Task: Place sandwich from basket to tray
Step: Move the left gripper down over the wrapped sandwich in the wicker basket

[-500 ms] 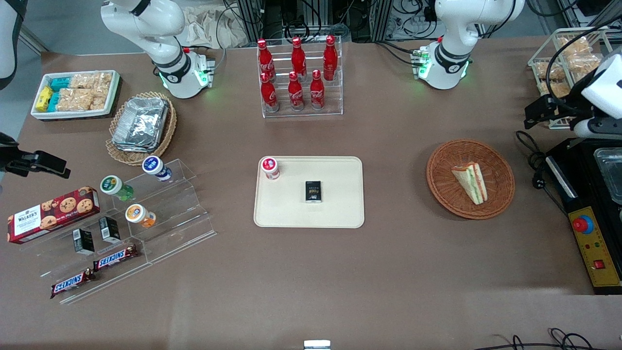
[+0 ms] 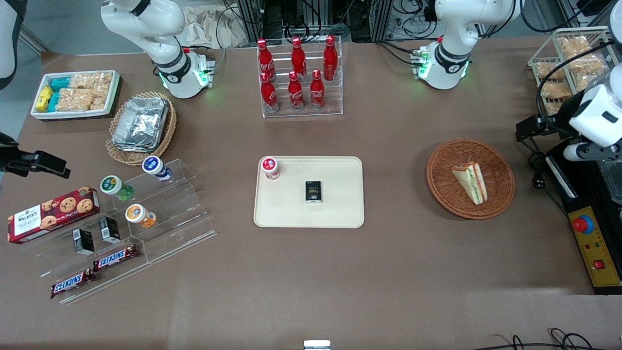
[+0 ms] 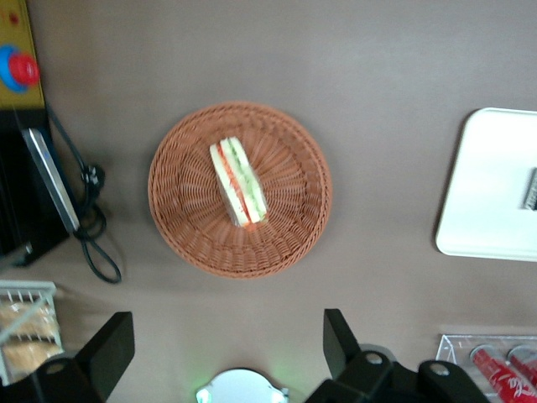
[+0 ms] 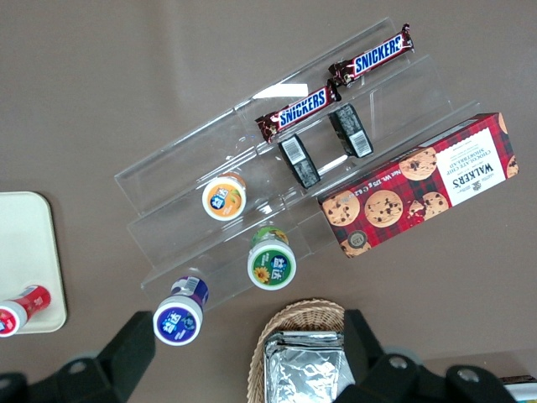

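The sandwich (image 2: 470,183) (image 3: 238,181) is lying in the basket (image 2: 500,160) (image 3: 180,176), toward the working arm's end of the surface (image 2: 398,272). The end effector (image 3: 226,348) is hovering above it, fingers spread wide and holding nothing. The tray (image 2: 340,204) (image 3: 487,193) is sitting well apart, mid-surface.

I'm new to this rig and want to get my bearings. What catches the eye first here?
The sandwich lying in the round basket stands out, with the open gripper hovering high above the table beside it. Mid-table sits the cream tray, and farther from the camera a rack of red bottles.
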